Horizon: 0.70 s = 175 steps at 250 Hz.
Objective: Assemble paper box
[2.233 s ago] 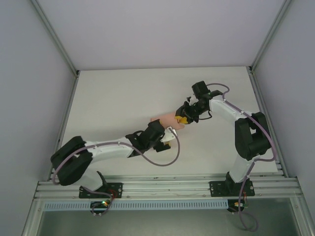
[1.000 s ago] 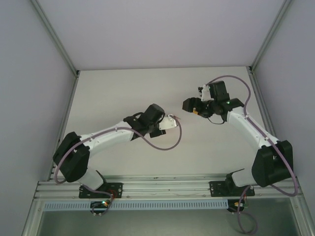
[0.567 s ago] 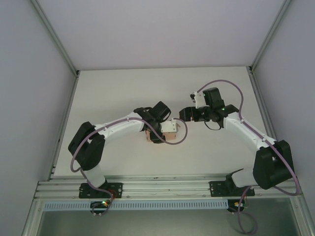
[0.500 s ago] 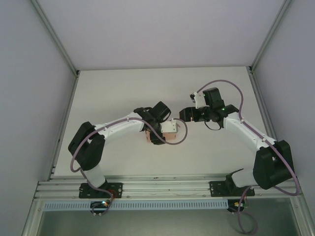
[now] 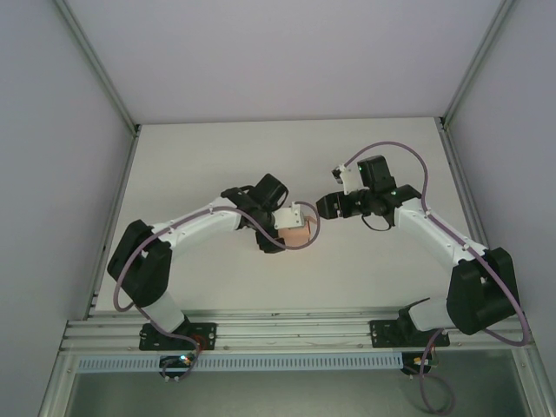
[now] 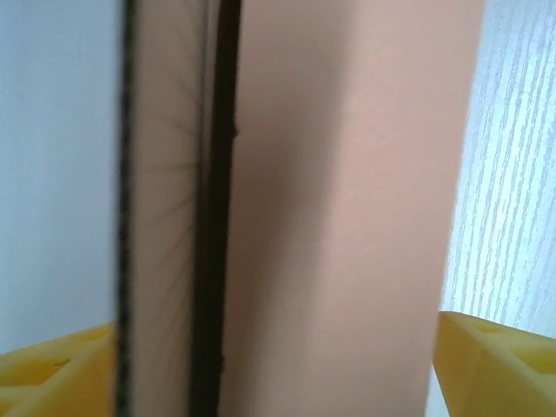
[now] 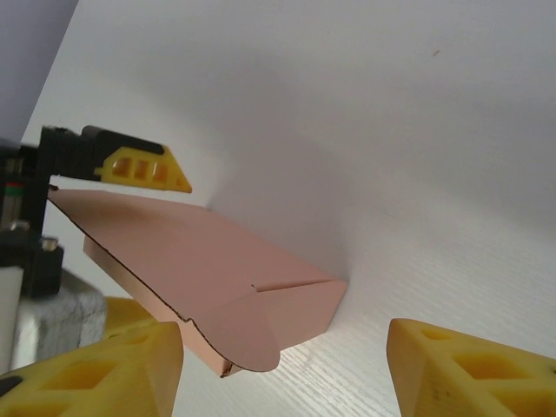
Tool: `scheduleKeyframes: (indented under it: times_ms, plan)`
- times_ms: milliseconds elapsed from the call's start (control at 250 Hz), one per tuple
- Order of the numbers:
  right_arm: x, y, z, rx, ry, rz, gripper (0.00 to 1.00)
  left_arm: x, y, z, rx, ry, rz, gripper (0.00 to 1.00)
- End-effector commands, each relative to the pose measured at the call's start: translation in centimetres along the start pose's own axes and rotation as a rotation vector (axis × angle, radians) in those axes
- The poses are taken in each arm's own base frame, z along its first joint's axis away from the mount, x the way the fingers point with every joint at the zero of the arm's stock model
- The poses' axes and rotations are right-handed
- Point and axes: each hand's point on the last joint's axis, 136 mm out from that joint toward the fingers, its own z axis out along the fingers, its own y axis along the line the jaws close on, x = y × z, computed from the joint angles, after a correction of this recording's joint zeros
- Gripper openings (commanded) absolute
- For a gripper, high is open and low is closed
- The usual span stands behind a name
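Left wrist has swung up-table since half a second ago, and more of the box [image 7: 200,252] shows beside it; right arm unchanged.

- Box: salmon-pink thin card, matte, folded into a low rectangular block. Lies flat on the table [image 5: 208,156], near its middle. One rounded tuck flap hangs loose over the end facing the right gripper [image 5: 321,207]. Cut edges show dark; a straight crease runs across the top face.
- Left gripper [image 5: 295,228]: jaws set wide, straddling the box. Left wrist view has pink card spanning the whole gap between the yellow pads [image 6: 491,360]. Cannot tell whether the pads press the card or stand just off it.
- Right gripper: fingers [image 7: 469,369] spread, nothing between them. Blocky yellow tips with hollow cells. Pointed at the flap end, near but apart.
- Table: white, faint wood grain up close.
- Room: box well apart from every table edge. Bare surface on the far side and toward both side rails. The tight spot is between the two wrists.
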Motion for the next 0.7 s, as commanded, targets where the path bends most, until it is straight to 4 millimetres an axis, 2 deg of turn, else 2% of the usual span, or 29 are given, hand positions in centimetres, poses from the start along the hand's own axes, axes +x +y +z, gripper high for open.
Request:
scheduleKeyframes:
  times_ms: [0, 164, 180, 264, 351, 395, 447, 519, 695]
  plan:
    - [0.6, 1.6, 0.4, -0.069, 0.016, -0.082, 0.61, -0.2, -0.5, -0.8, 0.017, -0.031, 0.001, 0.81]
    - [1.2, 2.7, 0.9, -0.039, 0.062, -0.184, 0.56, -0.5, -0.5, -1.2, 0.018, -0.056, -0.001, 0.77]
    - [1.7, 2.3, 1.5, -0.026, 0.090, -0.180, 0.55, -0.4, -0.5, -1.3, 0.019, -0.057, 0.000, 0.75]
    - [2.2, 1.3, 2.2, 0.050, 0.128, -0.181, 0.53, -0.6, -0.4, -1.4, 0.015, -0.068, 0.001, 0.74]
    - [2.4, 0.6, 2.8, 0.106, 0.122, -0.191, 0.42, -0.5, -0.3, -1.4, 0.009, -0.072, 0.004, 0.74]
    - [2.3, 0.9, 3.0, 0.104, 0.104, -0.199, 0.35, -0.5, -0.4, -1.4, 0.011, -0.072, 0.002, 0.74]
    - [2.1, 1.2, 3.1, 0.097, 0.086, -0.201, 0.32, -0.5, -0.3, -1.4, 0.014, -0.074, 0.001, 0.74]
    - [1.6, 1.5, 3.0, 0.105, 0.062, -0.202, 0.23, -0.4, -0.3, -1.2, 0.016, -0.068, -0.002, 0.71]
    - [1.5, 1.8, 2.6, 0.114, 0.055, -0.176, 0.13, 0.1, -0.2, -0.7, 0.023, -0.052, -0.019, 0.67]
